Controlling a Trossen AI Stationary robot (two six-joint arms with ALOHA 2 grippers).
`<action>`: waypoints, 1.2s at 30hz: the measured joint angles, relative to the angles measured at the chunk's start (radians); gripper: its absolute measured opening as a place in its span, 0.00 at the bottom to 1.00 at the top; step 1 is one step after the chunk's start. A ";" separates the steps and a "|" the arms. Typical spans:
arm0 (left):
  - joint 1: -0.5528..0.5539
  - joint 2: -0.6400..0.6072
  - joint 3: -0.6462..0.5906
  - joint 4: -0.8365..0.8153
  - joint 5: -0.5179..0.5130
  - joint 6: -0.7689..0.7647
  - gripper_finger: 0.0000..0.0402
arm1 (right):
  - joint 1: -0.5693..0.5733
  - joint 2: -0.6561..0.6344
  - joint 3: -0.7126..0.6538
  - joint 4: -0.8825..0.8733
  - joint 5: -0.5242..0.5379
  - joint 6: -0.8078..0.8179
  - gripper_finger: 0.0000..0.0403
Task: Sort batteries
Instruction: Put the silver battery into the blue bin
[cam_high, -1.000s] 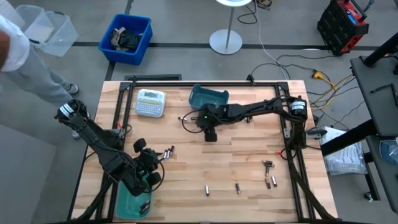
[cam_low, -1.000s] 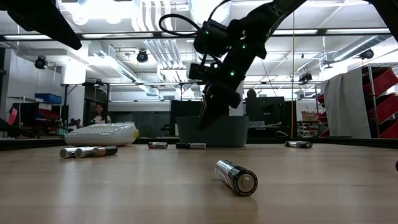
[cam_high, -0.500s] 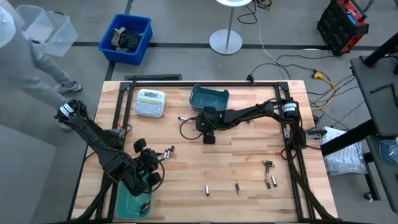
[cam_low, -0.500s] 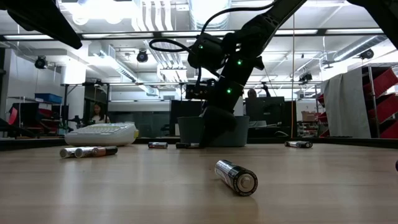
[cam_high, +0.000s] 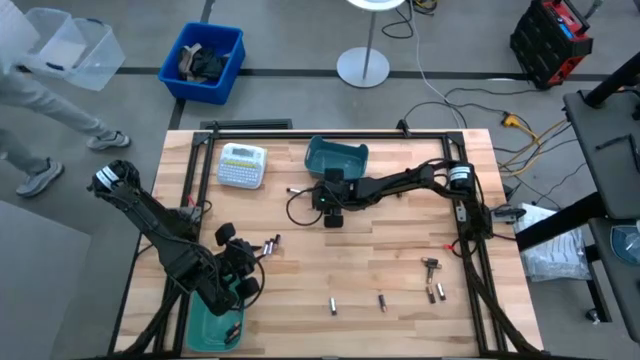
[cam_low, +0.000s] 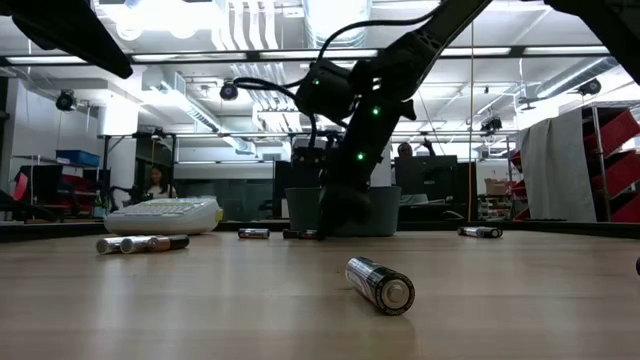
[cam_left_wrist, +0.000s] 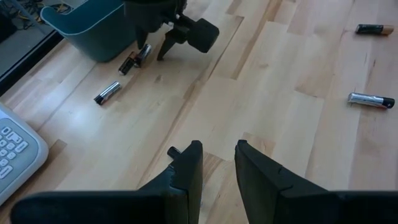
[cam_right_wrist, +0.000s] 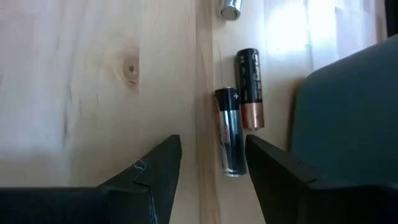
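Two batteries, a silver one with a black end (cam_right_wrist: 229, 132) and a copper-and-black one (cam_right_wrist: 250, 87), lie side by side on the table against the wall of a teal bin (cam_right_wrist: 348, 118). My right gripper (cam_right_wrist: 211, 163) is open just above them, near the bin (cam_high: 337, 158) at the table's far middle. Its fingers straddle the silver battery with the black end and no touch shows. More batteries lie loose: a group (cam_high: 270, 243) left of centre, singles (cam_high: 333, 305) (cam_high: 381, 301) and a pair (cam_high: 435, 291) toward the near edge. My left gripper (cam_left_wrist: 217, 165) waits at the near left, open, with nothing between its fingers.
A white label-maker (cam_high: 242, 166) sits at the far left. A second teal bin (cam_high: 205, 325) stands at the near left edge beside my left arm. A black frame (cam_high: 470, 240) runs around the table. One battery (cam_low: 380, 284) lies in the low view's foreground.
My right gripper has come down from above the far bin to just over the table and moved a little toward the left edge, ending over the two batteries beside the bin. A person beyond the table's far left has walked away.
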 joint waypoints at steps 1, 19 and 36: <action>0.000 0.000 0.000 0.000 0.000 0.000 0.19 | 0.000 0.000 0.000 0.002 -0.005 0.000 0.43; 0.000 0.000 0.000 0.011 -0.006 0.023 0.19 | 0.008 -0.002 0.001 -0.021 -0.113 0.051 0.30; 0.000 0.000 0.000 0.015 -0.009 0.027 0.19 | 0.006 -0.003 0.001 -0.045 -0.143 0.054 0.12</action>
